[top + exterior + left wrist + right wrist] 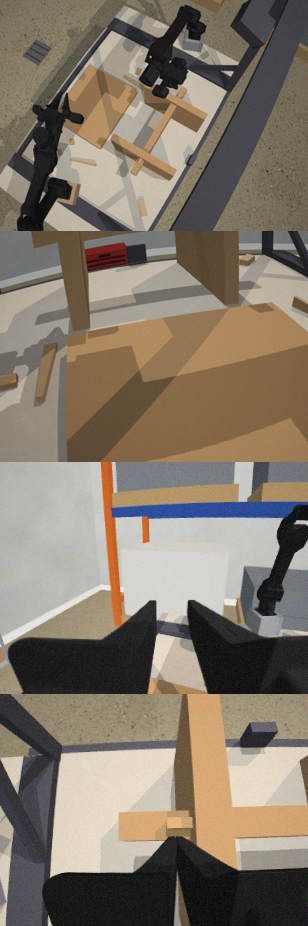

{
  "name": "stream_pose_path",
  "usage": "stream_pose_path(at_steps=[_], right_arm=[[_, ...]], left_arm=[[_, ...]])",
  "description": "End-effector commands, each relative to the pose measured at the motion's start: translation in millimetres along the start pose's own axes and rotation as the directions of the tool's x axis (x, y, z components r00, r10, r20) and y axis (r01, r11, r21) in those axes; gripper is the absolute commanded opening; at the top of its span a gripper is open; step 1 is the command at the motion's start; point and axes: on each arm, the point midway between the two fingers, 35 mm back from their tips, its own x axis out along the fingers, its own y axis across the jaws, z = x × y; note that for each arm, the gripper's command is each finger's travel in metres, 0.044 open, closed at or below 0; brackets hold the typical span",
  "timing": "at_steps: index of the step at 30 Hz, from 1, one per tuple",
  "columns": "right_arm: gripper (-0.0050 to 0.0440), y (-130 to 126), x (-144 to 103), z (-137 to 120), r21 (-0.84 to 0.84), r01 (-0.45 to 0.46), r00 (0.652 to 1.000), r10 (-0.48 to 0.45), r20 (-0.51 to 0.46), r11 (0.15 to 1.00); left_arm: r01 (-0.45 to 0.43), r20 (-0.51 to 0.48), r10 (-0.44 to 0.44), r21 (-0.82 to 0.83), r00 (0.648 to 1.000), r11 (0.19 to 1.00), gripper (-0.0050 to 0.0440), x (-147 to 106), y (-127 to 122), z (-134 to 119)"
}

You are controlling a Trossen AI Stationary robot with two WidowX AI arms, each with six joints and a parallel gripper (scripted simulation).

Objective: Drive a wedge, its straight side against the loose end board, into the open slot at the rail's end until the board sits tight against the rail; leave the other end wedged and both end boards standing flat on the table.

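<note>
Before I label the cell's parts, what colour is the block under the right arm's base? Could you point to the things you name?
Light grey [192, 46] [266, 624]; the top view shows it best.

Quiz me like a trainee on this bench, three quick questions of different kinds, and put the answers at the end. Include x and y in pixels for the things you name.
1. Which is shut: the left pincer [62, 95] [171, 606] or the right pincer [170, 80] [175, 843]?

2. True or false: the two end boards [189, 105] [230, 268] [207, 729] joined by the rail [161, 126] [112, 234] [272, 821] are lying on their broad faces.

3. In the exterior view, what colour is the slatted chest [107, 259] beside the dark box [136, 254]?
a) green
b) red
c) yellow

Key: 1. the right pincer; 2. false; 3. b
</note>
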Motion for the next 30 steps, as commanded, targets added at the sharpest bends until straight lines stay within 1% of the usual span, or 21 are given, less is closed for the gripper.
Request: stream_pose_path(at_steps=[1,6,8,9,12,17,23,25,26,28,30], right_arm=[[-0.0050,4.1,-12.5,8.8,-0.016,0.043,0.999,-0.043,-0.005,0.999],[-0.0050,4.0,-13.5,14.5,0.011,0.108,0.994,-0.108,-0.027,0.994],[-0.0050,4.0,-13.5,14.5,0.011,0.108,0.994,-0.108,-0.027,0.994],[-0.0050,3.1,-14.4,15.3,0.017,0.127,0.992,-0.127,-0.029,0.992],[-0.0050,3.6,-16.1,21.7,0.046,0.202,0.979,-0.200,-0.045,0.978],[-0.0050,2.7,-22.0,34.2,0.094,0.335,0.942,-0.331,-0.053,0.938],[-0.0050,5.8,-30.1,47.9,0.158,0.472,0.881,-0.472,-0.044,0.867],[-0.0050,5.8,-30.1,47.9,0.158,0.472,0.881,-0.472,-0.044,0.867],[-0.0050,4.9,-31.6,49.5,0.163,0.485,0.874,-0.485,-0.041,0.859],[-0.0050,7.5,-33.8,53.1,0.185,0.517,0.853,-0.521,-0.033,0.836],[-0.0050,10.8,-37.1,58.7,0.217,0.561,0.821,-0.571,-0.019,0.799]], left_arm=[[-0.002,0.028,0.002,0.002,1.000,1.000,0.0096,-0.4,-0.1,12.8],[-0.003,0.027,0.003,0.000,1.000,1.000,0.0096,-0.3,-0.1,12.5],[-0.003,0.027,0.003,0.000,1.000,1.000,0.0096,-0.3,-0.1,12.5],[0.001,0.021,-0.001,-0.001,1.000,1.000,0.0096,-0.2,-0.6,9.8],[-0.001,0.025,0.001,-0.004,1.000,1.000,0.0096,-0.1,-0.3,12.2],[-0.003,0.026,0.003,-0.006,1.000,1.000,0.0096,-0.3,0.0,12.5],[-0.002,0.025,0.002,-0.006,1.000,1.000,0.0096,-0.1,-0.2,12.2],[-0.002,0.025,0.002,-0.006,1.000,1.000,0.0096,-0.1,-0.2,12.2],[-0.003,0.021,0.003,-0.005,1.000,1.000,0.0096,-0.3,0.0,9.8],[-0.004,0.026,0.004,-0.006,1.000,1.000,0.0096,-0.2,0.2,12.4],[-0.004,0.025,0.004,-0.007,1.000,1.000,0.0096,0.0,0.1,12.1]])
